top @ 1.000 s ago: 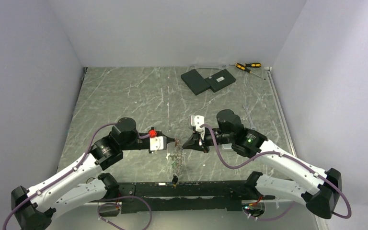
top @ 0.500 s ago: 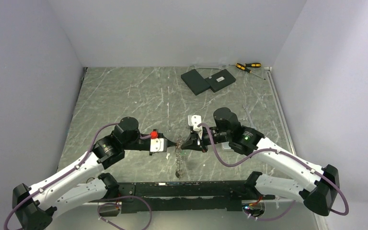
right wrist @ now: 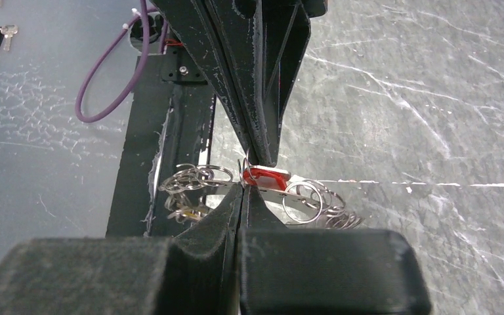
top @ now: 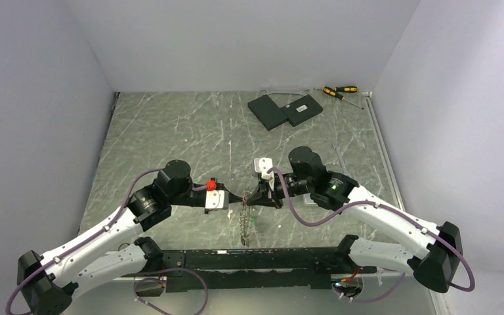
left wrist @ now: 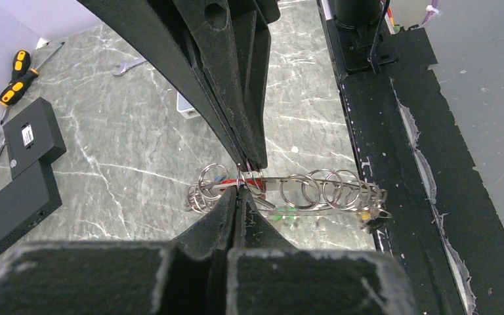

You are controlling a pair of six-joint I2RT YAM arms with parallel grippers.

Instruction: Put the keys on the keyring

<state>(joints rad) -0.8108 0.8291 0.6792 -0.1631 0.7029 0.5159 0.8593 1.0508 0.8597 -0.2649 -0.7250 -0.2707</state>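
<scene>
In the lower centre of the top view, the left tool [top: 239, 199] and the right tool [top: 252, 197] meet tip to tip. Both are clenched on the keyring [top: 244, 222], which hangs between them above the table [top: 170, 131]. A red key [right wrist: 266, 176] sits right at the pinch.

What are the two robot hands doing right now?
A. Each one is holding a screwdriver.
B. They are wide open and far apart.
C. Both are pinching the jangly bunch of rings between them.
C: the left gripper and the right gripper meet tip to tip in the middle, both shut on the keyring.
</scene>
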